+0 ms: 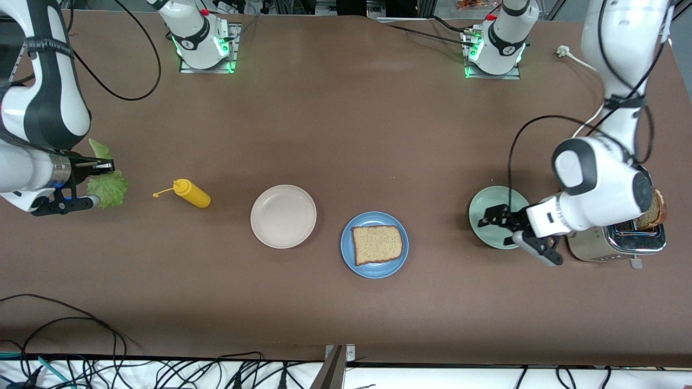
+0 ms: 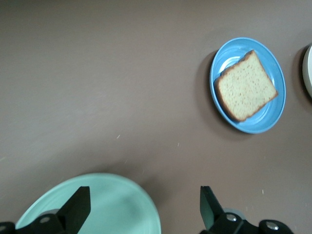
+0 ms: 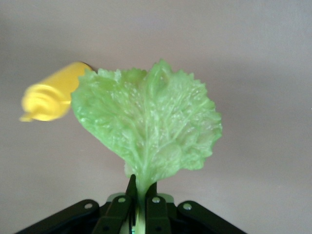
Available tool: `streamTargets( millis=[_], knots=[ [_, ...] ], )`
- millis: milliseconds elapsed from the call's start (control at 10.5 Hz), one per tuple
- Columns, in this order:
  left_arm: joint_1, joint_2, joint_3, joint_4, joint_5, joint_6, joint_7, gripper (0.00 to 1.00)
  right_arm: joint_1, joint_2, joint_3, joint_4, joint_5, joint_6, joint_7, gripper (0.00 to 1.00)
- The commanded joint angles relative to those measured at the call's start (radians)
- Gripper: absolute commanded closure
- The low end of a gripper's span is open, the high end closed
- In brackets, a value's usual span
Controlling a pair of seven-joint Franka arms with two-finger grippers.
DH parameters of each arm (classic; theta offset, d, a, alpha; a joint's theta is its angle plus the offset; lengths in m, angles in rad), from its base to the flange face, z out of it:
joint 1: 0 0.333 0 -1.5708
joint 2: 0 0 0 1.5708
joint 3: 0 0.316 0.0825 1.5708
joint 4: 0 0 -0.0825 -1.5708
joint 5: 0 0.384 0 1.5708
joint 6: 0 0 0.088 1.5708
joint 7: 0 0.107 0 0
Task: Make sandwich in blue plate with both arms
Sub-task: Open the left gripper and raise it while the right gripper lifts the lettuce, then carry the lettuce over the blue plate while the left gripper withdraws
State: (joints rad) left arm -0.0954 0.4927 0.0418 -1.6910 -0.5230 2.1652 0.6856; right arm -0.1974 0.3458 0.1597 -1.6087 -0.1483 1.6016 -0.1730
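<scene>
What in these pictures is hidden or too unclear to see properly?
- Bread in the toaster: front view, mostly covered by the left arm's wrist.
- Toaster: front view, half hidden under that arm.
- Mustard bottle: right wrist view, blurred and partly covered by the lettuce.
- Mint plate: left wrist view, cut off by the picture's edge.
</scene>
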Motion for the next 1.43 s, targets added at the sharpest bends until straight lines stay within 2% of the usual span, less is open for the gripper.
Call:
streamTargets(
  millis=[0,191,286,382,668,763,859,1049,1145,1336],
  knots=[
    [0.006,-0.189,0.001,-0.062,0.260,-0.143,-0.218,0.02,-0.007,0.027,0.136,0.171,0.068,-0.085,0.081,1.00],
    [0.005,-0.273,-0.002,-0.059,0.381,-0.253,-0.328,0.00,0.006,0.039,0.240,0.214,0.113,-0.065,0.200,1.00],
    [0.006,-0.308,-0.002,-0.055,0.420,-0.305,-0.342,0.00,0.028,0.051,0.283,0.228,0.110,0.004,0.292,1.00],
    [0.006,-0.341,0.000,-0.052,0.449,-0.350,-0.342,0.00,0.070,0.064,0.294,0.228,0.111,0.088,0.328,1.00],
    [0.040,-0.387,0.001,0.003,0.504,-0.509,-0.354,0.00,0.225,0.140,0.294,0.239,0.105,0.376,0.340,1.00],
    [0.042,-0.388,0.001,0.045,0.529,-0.572,-0.394,0.00,0.275,0.177,0.290,0.239,0.099,0.503,0.381,0.85],
    [0.042,-0.387,0.001,0.089,0.543,-0.640,-0.423,0.00,0.306,0.223,0.288,0.240,0.099,0.605,0.423,1.00],
    [0.042,-0.388,0.000,0.141,0.577,-0.730,-0.454,0.00,0.373,0.269,0.281,0.239,0.081,0.704,0.473,1.00],
    [0.045,-0.388,0.001,0.167,0.578,-0.787,-0.460,0.00,0.400,0.280,0.271,0.240,0.029,0.710,0.507,1.00],
    [0.065,-0.388,0.000,0.189,0.603,-0.803,-0.457,0.00,0.453,0.330,0.270,0.280,-0.051,0.756,0.555,1.00]
  ],
)
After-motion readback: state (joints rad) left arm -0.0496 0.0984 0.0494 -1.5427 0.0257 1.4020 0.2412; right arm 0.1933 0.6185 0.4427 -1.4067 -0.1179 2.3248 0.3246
